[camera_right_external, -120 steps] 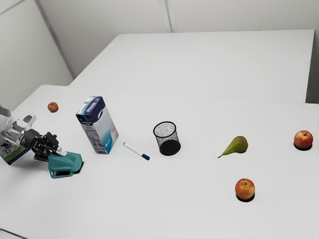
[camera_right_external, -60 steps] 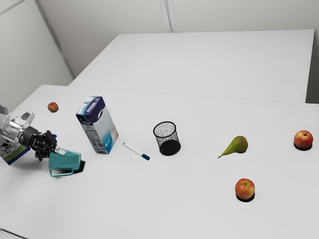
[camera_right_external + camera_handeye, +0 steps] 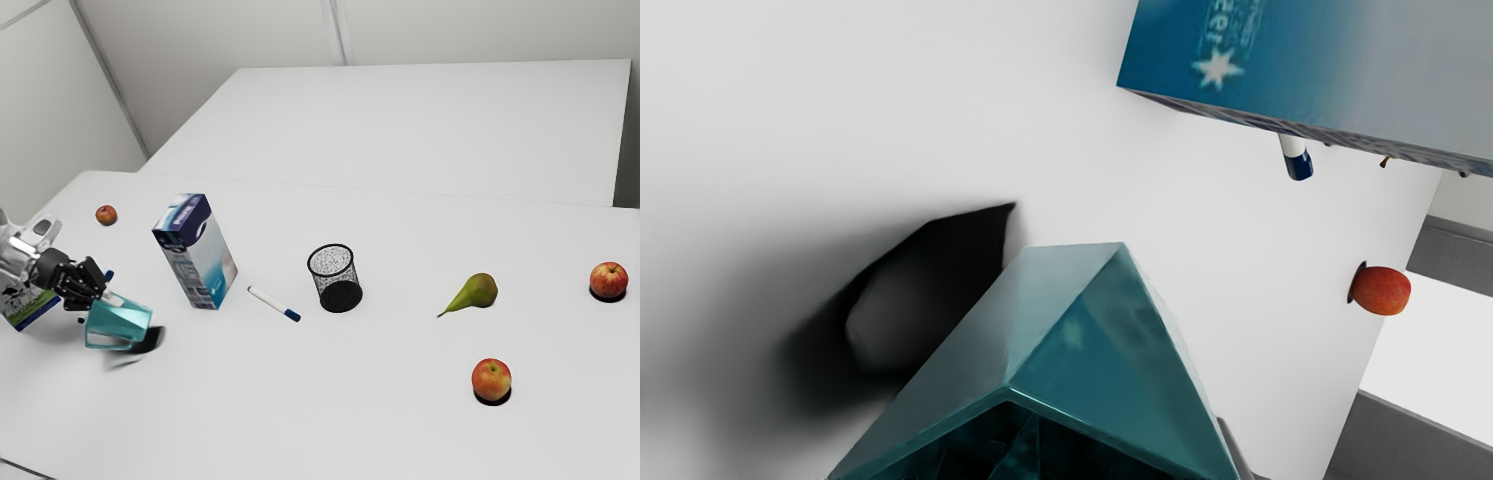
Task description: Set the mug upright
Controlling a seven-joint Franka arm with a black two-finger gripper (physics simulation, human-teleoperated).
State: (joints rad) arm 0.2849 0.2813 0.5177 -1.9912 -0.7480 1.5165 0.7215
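Note:
The teal mug (image 3: 118, 322) hangs tilted just above the table at the exterior view's left, its dark shadow on the table apart from it. My gripper (image 3: 106, 290) is shut on the mug at its upper edge. In the wrist view the faceted mug (image 3: 1073, 347) is large, with its dark opening toward my hand and its narrower end pointing away. The gripper (image 3: 1130, 460) is mostly hidden by the mug there; a grey sliver of it shows beside the mug's wall.
A blue-white carton (image 3: 198, 255) stands near the mug, with a marker (image 3: 274, 303) lying beyond it. Further off are a black mesh cup (image 3: 336, 278), a pear (image 3: 474, 292) and two apples. A small red fruit (image 3: 106, 215) and another box (image 3: 28, 306) are near the arm.
The mug has lifted off the table with my gripper, shifted slightly toward the exterior view's left, and tilted further. Its shadow has separated from it. The other objects have stayed put.

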